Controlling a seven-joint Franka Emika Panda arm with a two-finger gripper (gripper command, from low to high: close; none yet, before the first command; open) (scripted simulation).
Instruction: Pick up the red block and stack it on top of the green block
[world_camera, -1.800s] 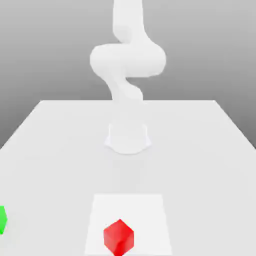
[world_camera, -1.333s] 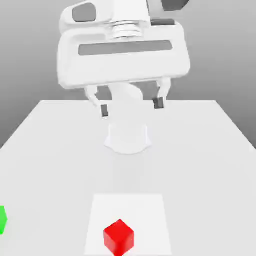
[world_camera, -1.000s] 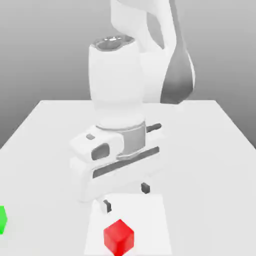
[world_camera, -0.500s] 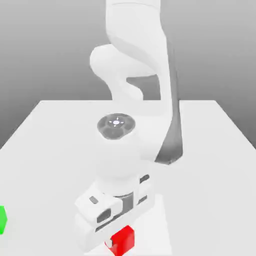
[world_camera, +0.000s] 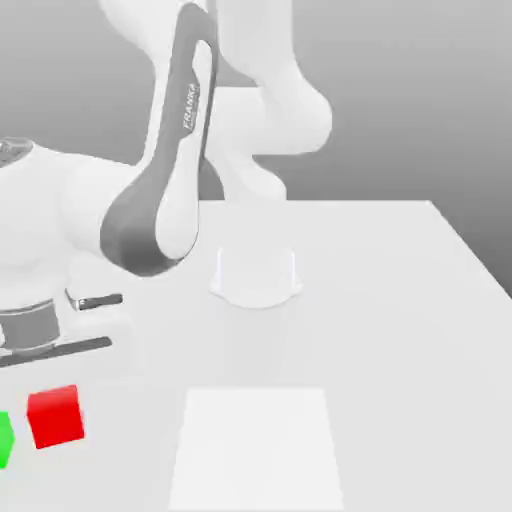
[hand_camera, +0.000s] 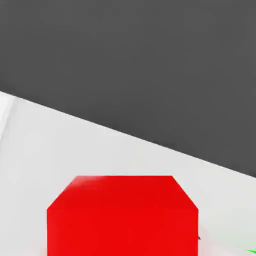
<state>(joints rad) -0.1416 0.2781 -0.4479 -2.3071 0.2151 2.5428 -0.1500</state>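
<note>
white table below, arm bends low at exterior view's left, claw state unclear.

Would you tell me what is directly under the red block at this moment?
The red block is beside the green block, not above it. Bare white table appears around it; whether it touches that surface or hangs above it cannot be told.

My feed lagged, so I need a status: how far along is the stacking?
Pickup looks done: the red block is off the white square and appears raised under the arm's hand, close in front of the hand camera. In hand: carrying it toward the green block at the exterior view's left edge, right beside it now. Left: centre it over the green block, lower and release.
</note>
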